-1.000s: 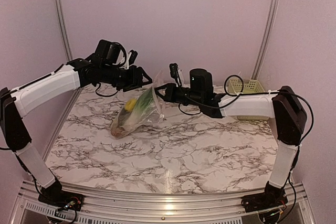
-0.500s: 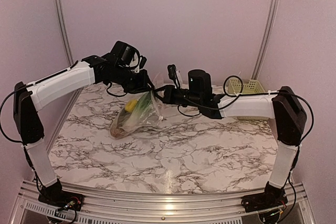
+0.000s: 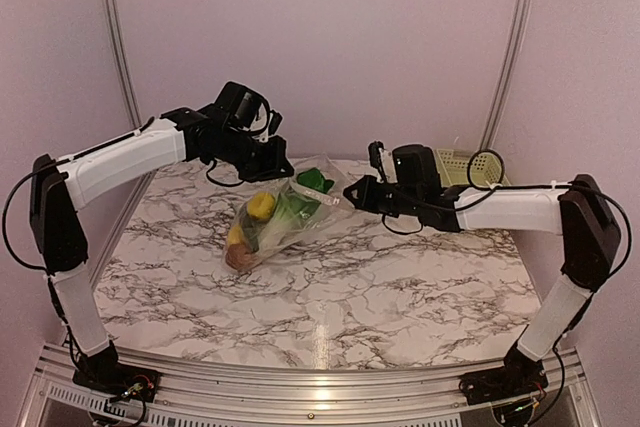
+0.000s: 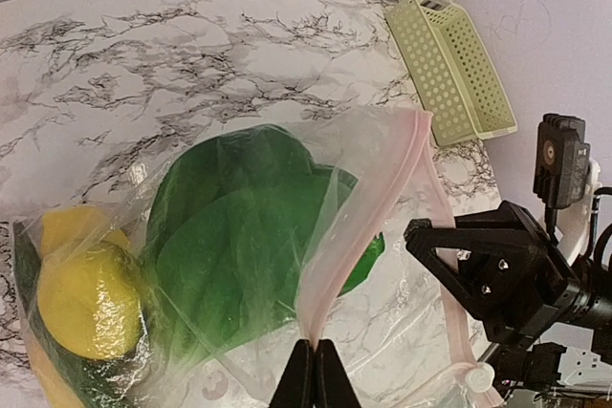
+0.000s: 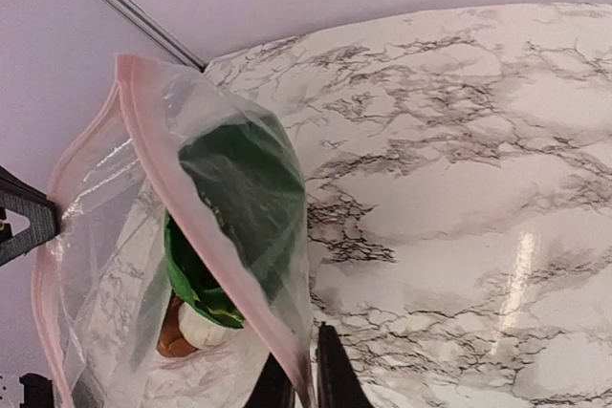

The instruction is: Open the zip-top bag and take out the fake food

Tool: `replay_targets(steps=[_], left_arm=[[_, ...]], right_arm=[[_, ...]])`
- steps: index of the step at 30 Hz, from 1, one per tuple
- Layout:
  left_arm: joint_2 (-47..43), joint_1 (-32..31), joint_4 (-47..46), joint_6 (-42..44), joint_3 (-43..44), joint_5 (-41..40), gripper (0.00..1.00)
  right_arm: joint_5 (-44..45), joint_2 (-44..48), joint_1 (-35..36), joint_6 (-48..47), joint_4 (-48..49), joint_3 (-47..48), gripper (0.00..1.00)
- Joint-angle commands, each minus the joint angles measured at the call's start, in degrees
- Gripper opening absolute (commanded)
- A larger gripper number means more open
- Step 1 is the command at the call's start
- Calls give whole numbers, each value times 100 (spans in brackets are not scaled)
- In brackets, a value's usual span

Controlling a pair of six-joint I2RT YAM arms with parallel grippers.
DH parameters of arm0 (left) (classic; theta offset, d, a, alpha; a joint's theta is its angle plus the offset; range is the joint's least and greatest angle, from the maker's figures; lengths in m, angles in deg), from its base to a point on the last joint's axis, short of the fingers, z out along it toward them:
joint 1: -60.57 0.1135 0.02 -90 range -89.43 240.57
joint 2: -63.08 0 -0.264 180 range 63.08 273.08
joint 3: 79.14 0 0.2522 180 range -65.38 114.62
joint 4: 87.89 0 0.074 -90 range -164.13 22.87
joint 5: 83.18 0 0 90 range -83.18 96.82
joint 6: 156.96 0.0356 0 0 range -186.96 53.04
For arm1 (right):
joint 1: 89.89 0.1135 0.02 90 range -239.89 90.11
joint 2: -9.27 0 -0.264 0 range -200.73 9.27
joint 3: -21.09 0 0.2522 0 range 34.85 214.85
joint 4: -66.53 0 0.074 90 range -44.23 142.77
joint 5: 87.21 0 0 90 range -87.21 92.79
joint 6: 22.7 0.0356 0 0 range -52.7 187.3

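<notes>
The zip-top bag lies on the marble table with its mouth spread between both grippers. Its pinkish-white zip strip runs up from my left gripper, which is shut on one lip. My right gripper pinches the opposite lip, its fingers close on either side of the strip. Fake food is inside the bag: a leafy green, a yellow lemon and a brown piece. In the top view the left gripper and right gripper flank the bag's far end.
A pale green slatted basket stands at the back right, close behind the right arm; it also shows in the left wrist view. Metal rails run up the back wall. The marble table stretches toward the near edge.
My left gripper closed on the bag's lip. The right arm drew back to the right with the other lip, so the mouth spread open and the bag shifted right.
</notes>
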Motion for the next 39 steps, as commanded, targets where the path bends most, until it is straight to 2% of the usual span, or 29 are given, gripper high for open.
replay_targets(steps=[1, 5, 8, 13, 21, 31, 32, 34, 35, 39], left_arm=[[424, -130, -347, 39, 132, 342, 0], [796, -214, -633, -128, 281, 527, 0], [955, -243, -902, -323, 348, 570, 0], [1145, -247, -1129, -545, 496, 544, 0], [1225, -248, -1265, -596, 632, 472, 0], [1265, -248, -1531, -630, 605, 324, 0], [1269, -248, -1572, -630, 605, 313, 0], [1282, -248, -1653, -614, 605, 331, 0], [1289, -248, -1674, -612, 605, 350, 0], [1342, -248, -1754, -614, 579, 358, 0]], right_arm=[[281, 195, -397, -61, -607, -142, 19], [-143, 310, -409, -300, -501, 142, 35], [-377, 403, -392, -267, -531, 433, 41], [-663, 410, -340, 85, -639, 622, 41], [-1103, -298, -344, 867, -478, 619, 42], [-909, -1039, -337, 1558, -1064, 1237, 46], [-822, -1053, -335, 1647, -1257, 1264, 50], [-810, -1109, -340, 1802, -1295, 1300, 74], [-869, -1163, -339, 1871, -1193, 1295, 78], [-1024, -1528, -317, 2109, -1408, 1674, 79]])
